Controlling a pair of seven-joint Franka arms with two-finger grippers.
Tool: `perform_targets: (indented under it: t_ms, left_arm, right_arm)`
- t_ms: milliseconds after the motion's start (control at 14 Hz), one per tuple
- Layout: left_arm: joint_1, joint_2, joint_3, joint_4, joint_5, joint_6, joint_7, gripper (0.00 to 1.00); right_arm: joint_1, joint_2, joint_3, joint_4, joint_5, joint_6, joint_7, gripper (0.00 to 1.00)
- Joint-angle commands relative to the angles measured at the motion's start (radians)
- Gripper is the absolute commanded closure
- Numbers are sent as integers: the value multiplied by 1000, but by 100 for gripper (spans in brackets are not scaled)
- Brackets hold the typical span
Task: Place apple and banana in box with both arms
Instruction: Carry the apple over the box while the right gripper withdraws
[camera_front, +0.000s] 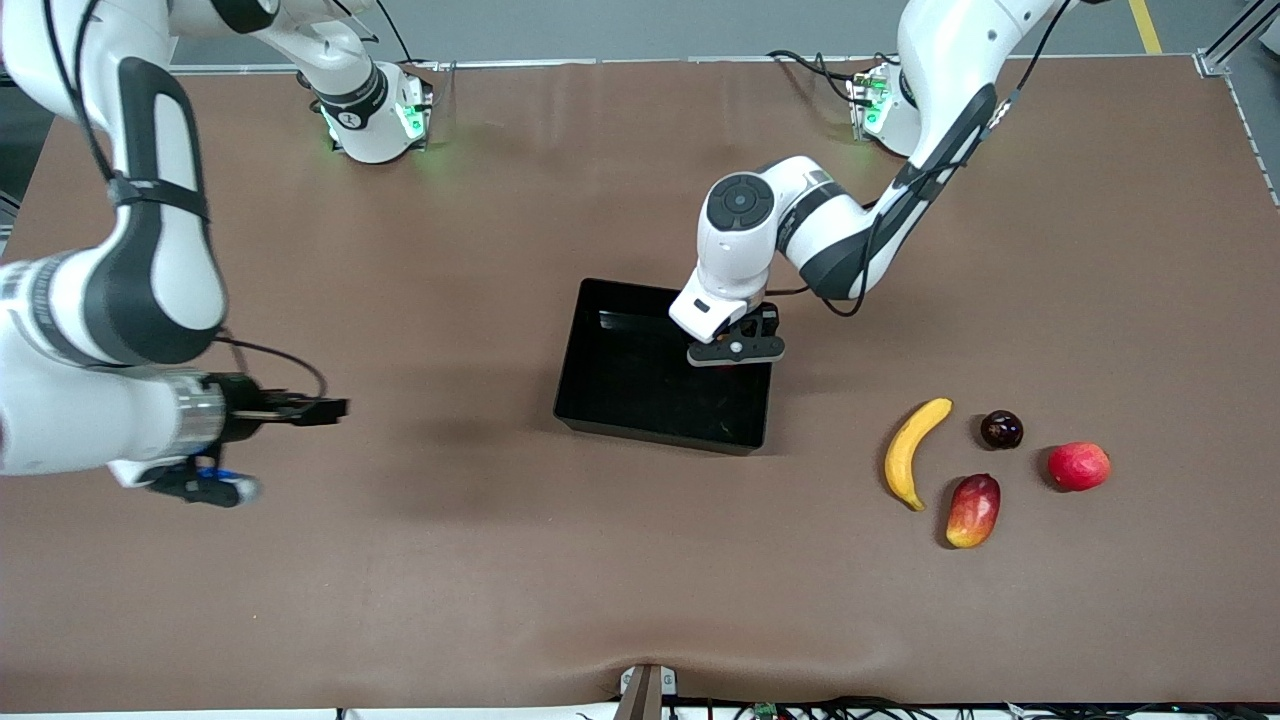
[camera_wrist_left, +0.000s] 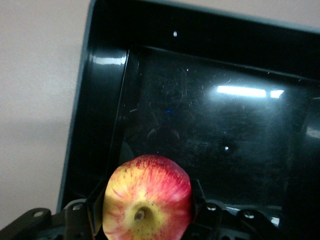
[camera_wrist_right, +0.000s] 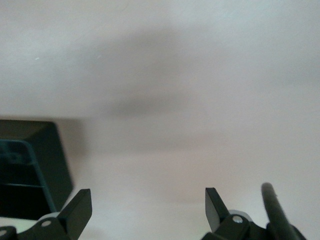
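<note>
The box is a shallow glossy black plastic bin on the matte brown table mat, its scuffed floor catching light glare in the left wrist view. The left gripper hangs over the box's end toward the left arm, pinching the apple; only the left wrist view shows it, round, red streaked with yellow, stem dimple facing the camera. The front view hides the apple under the gripper. The banana lies on the mat toward the left arm's end, smooth, yellow and curved, long axis running from near the camera to farther off, its nearer tip beside the oblong red-yellow mango. A dark round fruit and a plain red round one sit nearby. The right gripper moves over bare mat at the right arm's end, fingers spread, holding nothing.
</note>
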Motion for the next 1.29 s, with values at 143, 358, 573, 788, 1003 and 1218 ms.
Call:
perform_targets:
  t_ms: [143,358,573,788,1003,1218]
  left_arm:
    - [-4,54,0,17,40,28,-25,100]
    - [-3,72,0,19,72,28,-25,100]
    - [-1,92,1,25,126,29,-27,100]
    - [-1,112,1,30,134,56,-27,100]
    - [-4,127,1,31,134,60,-27,100]
    - [-4,152,1,36,132,68,-27,86]
  right_arm:
    - [-68,-66,22,19,-109,-5,-94,0]
    - [-85,-73,19,51,-109,18,-100,0]
    - [-108,-83,16,52,-114,41,-114,0]
    - [-151,-212,21,-28,-117,17,-249,0]
    - [-145,-328,21,-162,-126,32,-350,0]
    - [-159,-485,21,-425,-131,185,-348,0]
